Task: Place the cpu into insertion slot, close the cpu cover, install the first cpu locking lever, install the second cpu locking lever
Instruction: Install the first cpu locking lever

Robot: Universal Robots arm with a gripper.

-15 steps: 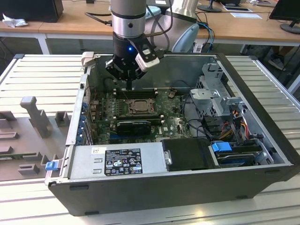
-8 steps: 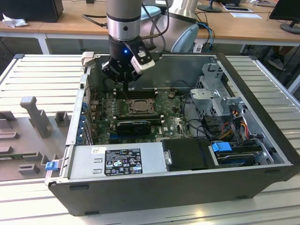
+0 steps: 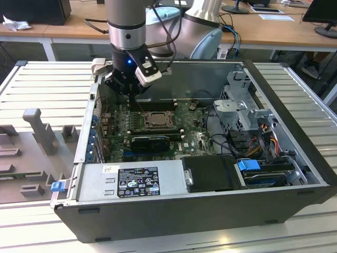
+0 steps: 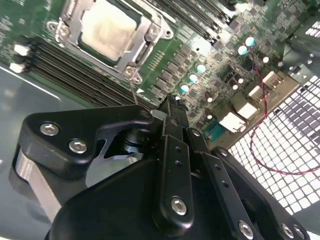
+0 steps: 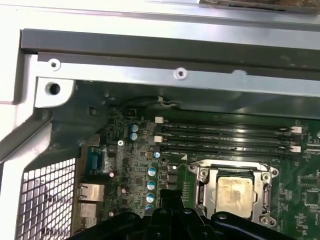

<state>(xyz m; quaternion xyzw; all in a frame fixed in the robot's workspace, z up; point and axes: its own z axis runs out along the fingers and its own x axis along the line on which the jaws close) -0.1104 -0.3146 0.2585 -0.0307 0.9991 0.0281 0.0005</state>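
gripper is hovering just beside the cpu cover, fingers pressed together, nothing visibly pinched. cpu is sitting in the cpu cover's open centre, with the cover lying flat around it. thin lever rod is sticking out from the cover's corner nearest the fingertips. memory slots are running alongside the cover.

The black label on the power supply bears print, none legible.

cpu cover, cpu cut by edge, second wrist view.
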